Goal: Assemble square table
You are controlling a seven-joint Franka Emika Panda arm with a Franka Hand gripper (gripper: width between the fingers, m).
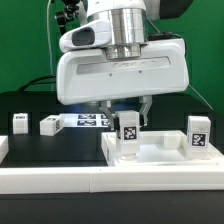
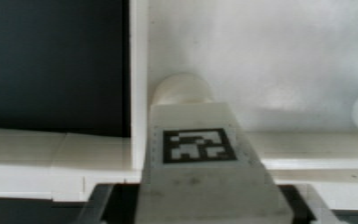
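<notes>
Jaws stand partly closed on the held leg [image 2: 199, 150]: in the wrist view their dark pads [image 2: 112, 204] lie flush against its two sides, with no gap to be seen. This held leg [image 1: 129, 130] is a small white block, upright, with a black-and-white square tag on its face. It stands over the corner of the slab [image 1: 160, 156] that lies toward the exterior view's left. Whether its foot touches the slab cannot be told.

One slab shows. It is white plastic, flat, with a raised rim, and it lies on the black bench [image 1: 30, 142] just behind the long white rail [image 1: 110, 186].

Four legs in all, each white and tagged:
- the held leg
- the second leg [image 1: 198, 131], upright at the slab's end toward the exterior view's right; whether it is on the slab or behind it is unclear
- the third leg [image 1: 49, 124] and the fourth leg [image 1: 19, 122], near each other on the bench at the exterior view's left, well apart from the slab

One marker board [image 1: 88, 120] lies flat between those two legs and the jaws.
</notes>
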